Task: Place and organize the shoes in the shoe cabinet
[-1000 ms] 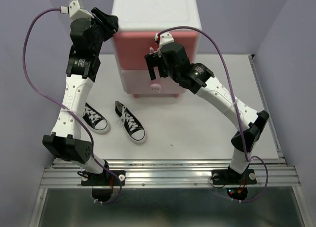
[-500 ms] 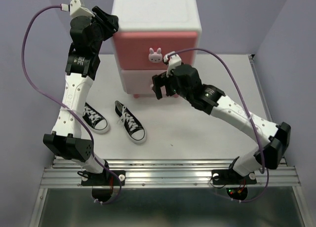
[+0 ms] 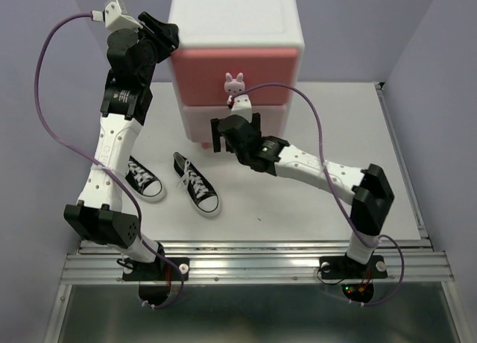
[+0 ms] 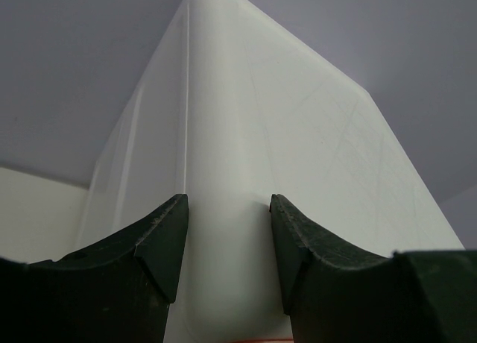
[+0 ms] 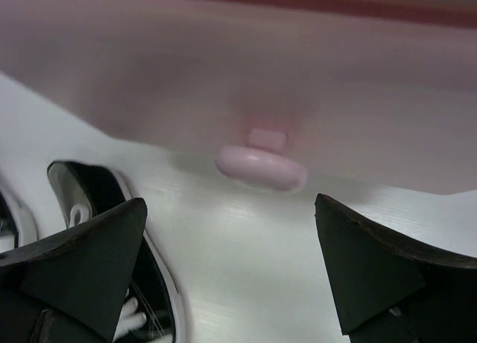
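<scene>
The left gripper [image 3: 171, 34] sits at the upper left of the top view, high against the left corner of the shoe cabinet [image 3: 235, 15]. In the left wrist view, its two dark fingers [image 4: 160, 242] stand astride the rounded top left edge of the white body. One finger lies to each side, and the pincer is partly open around the cabinet edge.

Two shoes lie on the table [image 3: 261, 209] at lower left of centre, outside the cabinet and in front of its left side. The first black sneaker [image 3: 143, 179] lies partly under the left forearm. The second black sneaker [image 3: 197, 184] lies just beside it to the right, not touching it. Both toe caps point toward the lower right of the frame.

The cabinet stands at top centre. The upper drawer [image 3: 261, 63] is darker pink and carries a white bunny knob [image 3: 235, 82]. The lower drawer [image 3: 276, 115] is paler pink. Both fronts appear pushed in.

The right gripper [image 3: 235, 125] is low in front of the middle of the lower drawer. In the right wrist view, its fingers [image 5: 82, 261] are spread wide with nothing between them, so the pincer is open. Beyond them, a pink rounded piece [image 5: 261, 166] on a short stem projects from the pale pink front. It is the lower drawer's knob. The right arm runs back to its base at the lower right.
</scene>
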`<state>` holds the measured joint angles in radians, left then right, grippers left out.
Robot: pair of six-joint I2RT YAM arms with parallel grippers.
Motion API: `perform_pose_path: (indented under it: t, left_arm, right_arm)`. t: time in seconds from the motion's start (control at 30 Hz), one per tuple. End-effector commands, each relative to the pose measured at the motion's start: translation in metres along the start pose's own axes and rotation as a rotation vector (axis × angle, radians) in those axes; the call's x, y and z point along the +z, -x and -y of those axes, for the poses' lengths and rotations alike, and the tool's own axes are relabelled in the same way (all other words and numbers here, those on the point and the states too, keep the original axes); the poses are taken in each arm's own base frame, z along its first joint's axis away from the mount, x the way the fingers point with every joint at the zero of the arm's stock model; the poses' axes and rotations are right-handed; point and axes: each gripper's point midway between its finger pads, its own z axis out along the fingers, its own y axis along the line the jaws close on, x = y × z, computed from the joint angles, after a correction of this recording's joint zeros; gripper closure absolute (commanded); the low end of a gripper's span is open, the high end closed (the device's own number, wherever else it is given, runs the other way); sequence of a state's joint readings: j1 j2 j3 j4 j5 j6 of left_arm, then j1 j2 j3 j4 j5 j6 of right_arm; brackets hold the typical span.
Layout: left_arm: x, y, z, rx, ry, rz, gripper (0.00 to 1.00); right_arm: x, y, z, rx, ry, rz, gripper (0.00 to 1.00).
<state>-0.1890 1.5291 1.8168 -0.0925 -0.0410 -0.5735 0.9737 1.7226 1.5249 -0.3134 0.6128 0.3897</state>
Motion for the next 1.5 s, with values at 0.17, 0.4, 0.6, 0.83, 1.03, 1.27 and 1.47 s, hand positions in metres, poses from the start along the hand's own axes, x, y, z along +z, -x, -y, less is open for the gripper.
perform_pose_path:
  t: [0.17, 0.4, 0.6, 0.83, 1.03, 1.27, 1.47]
  left_arm:
    - [-0.007, -0.111, -0.054, 0.077, 0.147, -0.367, 0.43]
    - [-0.009, -0.112, -0.054, 0.055, 0.15, -0.358, 0.43]
    - [-0.01, -0.115, -0.057, 0.039, 0.157, -0.358, 0.43]
    - [-0.008, -0.114, -0.056, 0.042, 0.157, -0.356, 0.43]
    - [-0.008, -0.116, -0.058, 0.053, 0.159, -0.36, 0.43]
    - [-0.012, -0.125, -0.066, 0.063, 0.172, -0.38, 0.43]
    - [-0.012, -0.128, -0.067, 0.065, 0.171, -0.382, 0.43]
  right_arm:
    - [0.053, 0.032, 0.001, 0.207, -0.296, 0.152, 0.0]
    - [0.056, 0.029, 0.015, 0.185, -0.393, 0.189, 0.0]
    - [0.061, 0.014, 0.031, 0.186, -0.392, 0.144, 0.31]
    - [0.03, -0.016, 0.03, 0.2, -0.286, 0.029, 0.85]
    - [-0.043, -0.071, -0.015, 0.166, -0.101, -0.089, 0.87]
    - [-0.102, -0.105, -0.04, 0.224, -0.008, -0.232, 0.87]
    - [-0.148, -0.128, -0.073, 0.251, 0.113, -0.338, 0.89]
